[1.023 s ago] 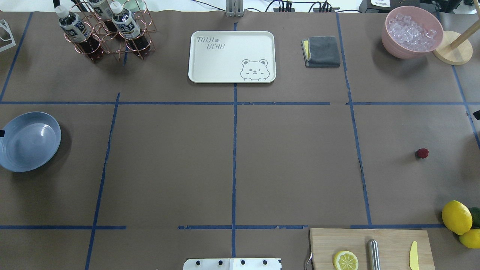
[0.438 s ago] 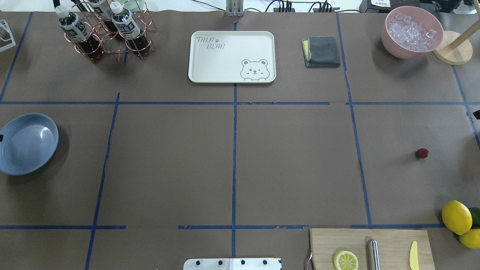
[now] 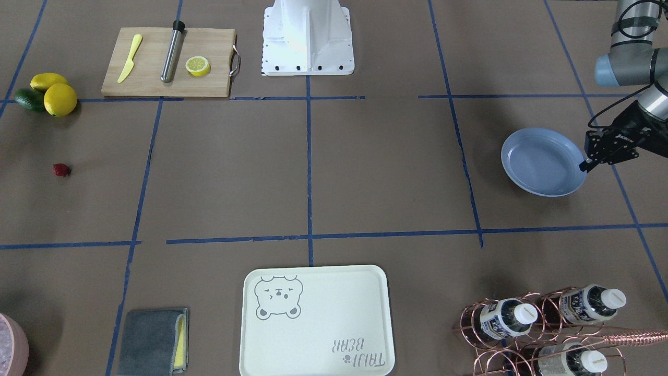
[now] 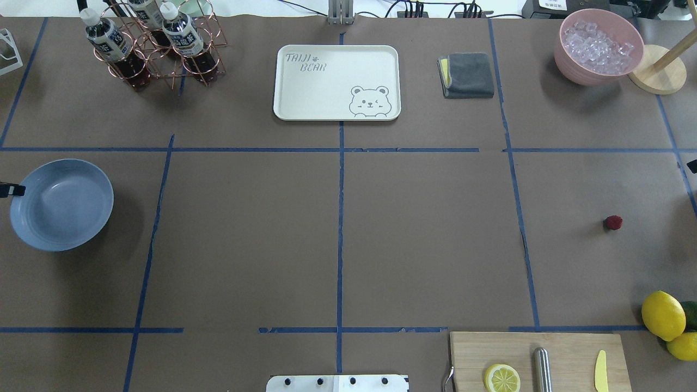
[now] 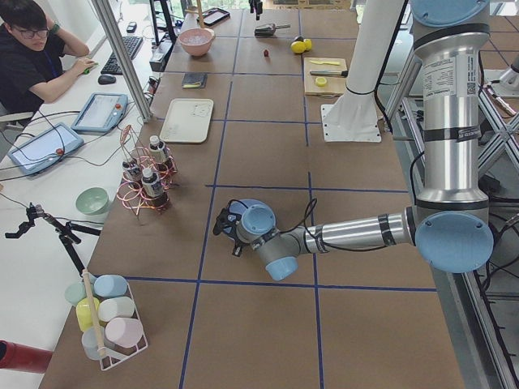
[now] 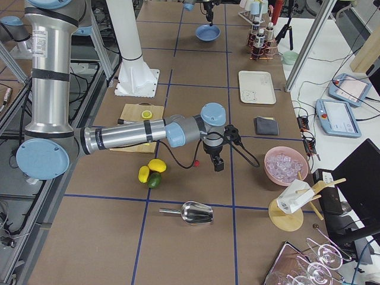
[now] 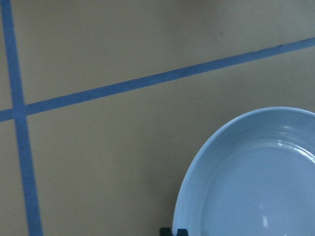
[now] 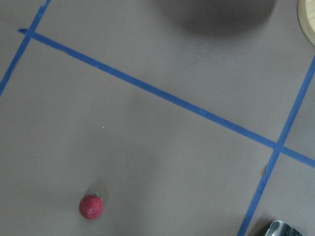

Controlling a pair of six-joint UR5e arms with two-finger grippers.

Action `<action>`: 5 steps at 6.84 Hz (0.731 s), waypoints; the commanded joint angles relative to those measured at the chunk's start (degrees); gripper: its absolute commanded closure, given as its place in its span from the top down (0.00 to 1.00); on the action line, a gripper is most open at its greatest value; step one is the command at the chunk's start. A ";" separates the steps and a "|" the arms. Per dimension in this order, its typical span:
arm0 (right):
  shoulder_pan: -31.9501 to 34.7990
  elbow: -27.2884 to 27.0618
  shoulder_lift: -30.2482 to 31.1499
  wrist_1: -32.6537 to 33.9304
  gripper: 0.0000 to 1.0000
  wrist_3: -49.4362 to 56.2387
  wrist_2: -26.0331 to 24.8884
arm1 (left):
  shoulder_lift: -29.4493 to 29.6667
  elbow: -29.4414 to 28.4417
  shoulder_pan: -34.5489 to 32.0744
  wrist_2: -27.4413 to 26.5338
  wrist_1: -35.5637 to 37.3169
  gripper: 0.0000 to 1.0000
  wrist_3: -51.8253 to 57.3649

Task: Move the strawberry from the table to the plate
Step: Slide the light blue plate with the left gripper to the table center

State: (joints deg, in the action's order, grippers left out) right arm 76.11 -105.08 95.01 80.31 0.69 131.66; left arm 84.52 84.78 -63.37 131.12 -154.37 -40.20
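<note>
Cream tray (image 4: 321, 90) is lettered "TAIJI BEAR"; well apart from it, the plate (image 3: 537, 162) is pinched at its rim by the left claw (image 3: 583, 166); the right claw is open and empty.

The plate (image 4: 61, 204) has moved. A second ago it sat farther from the bear tray (image 4: 326, 87), and part of it was cut off at the edge of the overhead view. Then it looked tipped and thinner. Now it has slid over the bench (image 4: 245, 245) toward the bear tray's side. It looks rounder, and all of it shows. The left pincer (image 4: 12, 190) has come along with it. Before, only a tiny black bit showed. Now more of its tip shows, touching the plate's rim on the side away from the bear tray.
</note>
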 commanded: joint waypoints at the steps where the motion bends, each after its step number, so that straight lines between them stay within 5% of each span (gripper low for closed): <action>1: 0.00 -0.21 0.00 -0.24 1.00 -0.08 0.09 | 5.78 14.56 4.45 0.72 16.56 0.00 -9.32; 2: 0.00 -0.21 -0.09 -0.24 1.00 -0.08 0.09 | 12.44 15.14 10.22 -1.72 19.17 0.00 -18.50; 4: 0.00 -0.04 0.00 -0.24 1.00 -0.17 0.17 | 31.05 10.78 25.43 -15.48 30.91 0.00 -28.50; 5: 0.09 0.14 -0.09 -0.24 1.00 -0.17 0.17 | 33.32 9.36 28.97 -18.33 31.32 0.00 -28.96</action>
State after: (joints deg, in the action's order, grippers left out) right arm 76.15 -105.11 94.98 80.07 0.54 131.81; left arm 112.42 96.02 -39.70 117.44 -125.83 -67.06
